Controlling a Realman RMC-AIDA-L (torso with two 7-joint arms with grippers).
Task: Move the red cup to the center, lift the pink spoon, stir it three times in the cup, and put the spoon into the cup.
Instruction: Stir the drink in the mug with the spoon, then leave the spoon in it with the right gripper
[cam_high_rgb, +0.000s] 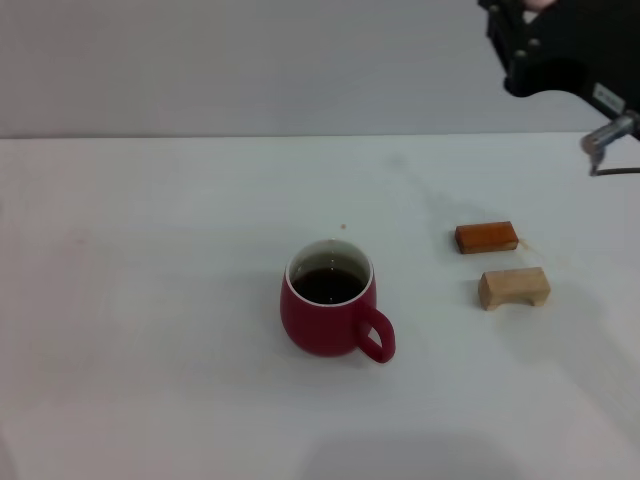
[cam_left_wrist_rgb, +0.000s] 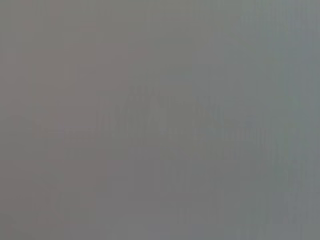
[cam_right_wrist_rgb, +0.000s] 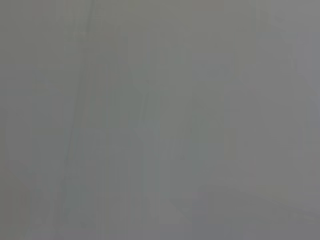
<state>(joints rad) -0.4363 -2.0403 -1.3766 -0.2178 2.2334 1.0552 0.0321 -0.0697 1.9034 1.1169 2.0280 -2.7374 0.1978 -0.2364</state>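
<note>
The red cup (cam_high_rgb: 328, 305) stands upright at the table's middle with dark liquid inside and its handle toward the front right. My right gripper (cam_high_rgb: 560, 55) is high at the far right, well above and beyond the cup. It holds the pink spoon: a pale pink handle tip (cam_high_rgb: 541, 4) shows at the top edge. The rest of the spoon is out of view. My left gripper is out of view. Both wrist views show only plain grey.
An orange-brown flat block (cam_high_rgb: 487, 237) and a tan wooden block (cam_high_rgb: 514, 288) lie on the white table (cam_high_rgb: 150, 300) to the right of the cup. A small dark speck (cam_high_rgb: 343, 227) lies just behind the cup.
</note>
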